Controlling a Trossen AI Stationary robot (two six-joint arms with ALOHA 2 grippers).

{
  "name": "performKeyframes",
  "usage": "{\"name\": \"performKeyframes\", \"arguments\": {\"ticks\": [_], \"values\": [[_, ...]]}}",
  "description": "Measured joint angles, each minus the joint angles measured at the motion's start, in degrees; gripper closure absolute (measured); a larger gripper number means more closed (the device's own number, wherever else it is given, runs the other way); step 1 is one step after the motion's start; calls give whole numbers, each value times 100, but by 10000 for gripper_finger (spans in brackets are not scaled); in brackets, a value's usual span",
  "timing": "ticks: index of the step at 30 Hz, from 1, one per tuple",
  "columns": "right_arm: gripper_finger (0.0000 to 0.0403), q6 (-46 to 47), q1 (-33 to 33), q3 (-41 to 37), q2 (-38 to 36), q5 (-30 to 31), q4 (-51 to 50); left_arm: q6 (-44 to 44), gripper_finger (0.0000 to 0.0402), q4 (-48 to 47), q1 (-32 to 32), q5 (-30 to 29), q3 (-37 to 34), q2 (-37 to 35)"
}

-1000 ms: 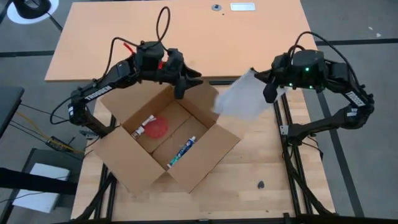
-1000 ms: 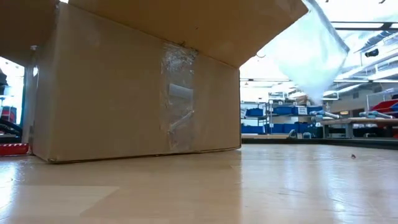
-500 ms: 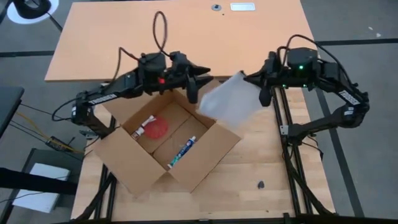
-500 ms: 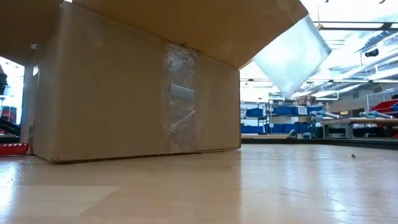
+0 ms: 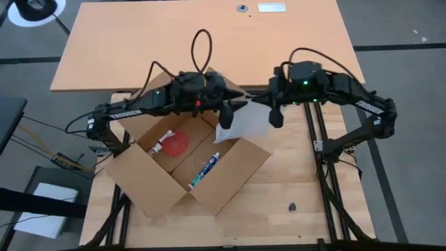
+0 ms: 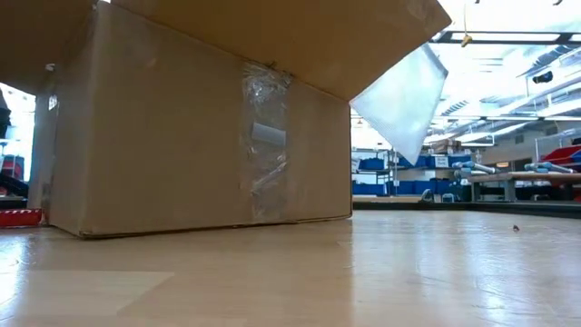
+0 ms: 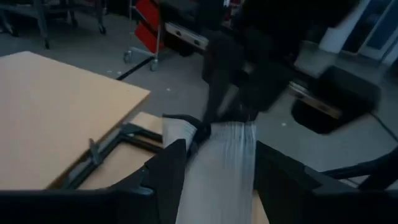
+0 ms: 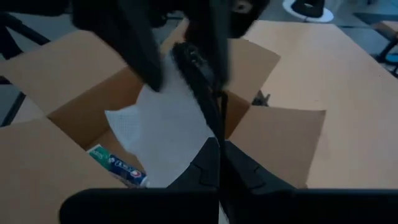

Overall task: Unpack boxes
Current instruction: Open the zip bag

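Open cardboard carton [image 5: 188,164] on desk [image 5: 306,195], right gripper [image 5: 277,116] clamped on clear plastic bag [image 5: 244,124] — left gripper [image 5: 233,115] parted around bag's other edge, above carton.

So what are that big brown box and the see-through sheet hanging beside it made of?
The box looks like matte brown corrugated cardboard, with folding flaps and a shiny strip of clear tape down its side. The sheet seems to be thin, translucent plastic film, probably a bag: light passes through and it hangs limp from the right hand.
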Motion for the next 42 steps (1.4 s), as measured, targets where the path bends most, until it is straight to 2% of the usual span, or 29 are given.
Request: {"name": "performKeyframes", "arguments": {"ticks": [3,6,9,14,16,21,25,30,32,37,42], "values": [[402,0,38,0,141,23,90,127,215,-236,-3,-115,2,-7],[402,1,75,0,173,35,155,125,235,-277,-5,-110,2,-4],[402,15,76,-1,171,35,189,135,278,-288,-3,37,2,-7],[401,163,76,0,160,35,168,176,374,-394,-3,54,2,-7],[398,282,76,0,162,-42,172,276,391,-383,-3,96,2,-7],[368,512,67,5,136,-174,124,440,395,-683,-7,554,5,-10],[333,130,2,291,-63,-126,39,897,396,-1095,-123,678,4,-11],[295,-612,-99,383,-202,-22,278,1526,396,-1061,-278,676,4,-7],[287,-901,-138,358,-125,-58,265,1754,396,-1044,-309,628,4,-7],[283,-1360,-158,149,166,-576,260,2648,396,-979,-366,291,4,-7],[285,-1702,-4,118,475,-787,239,3085,396,-983,-451,-90,4,-7]]}}
